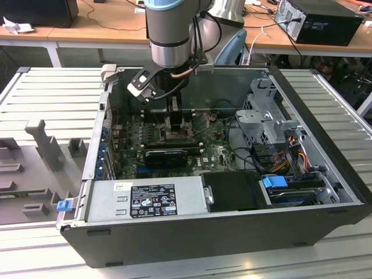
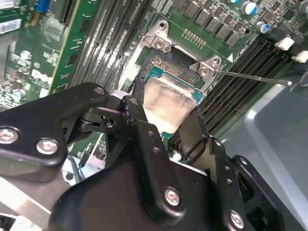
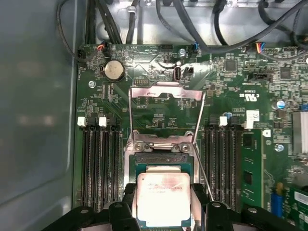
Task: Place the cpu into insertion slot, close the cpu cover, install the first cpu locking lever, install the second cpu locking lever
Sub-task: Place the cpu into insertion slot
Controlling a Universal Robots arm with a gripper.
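Within pincer (image 3: 162,192) grip: cpu (image 3: 160,202) square; pale silver face; green edging

Open case (image 1: 203,238) mid-frame in exterior view, on table (image 1: 52,81). Board (image 1: 215,154) in case's left-centre part, psu (image 1: 151,197) in front of it along lower wall, drive cage (image 1: 273,122) at right. Arm (image 1: 168,29) enters from top centre, gripper (image 1: 174,119) over board. Cpu (image 3: 162,199) between its fingers, touching both, over slot (image 3: 163,158); seated or not, cannot tell. Cover (image 3: 154,91) flipped back on board just beyond slot
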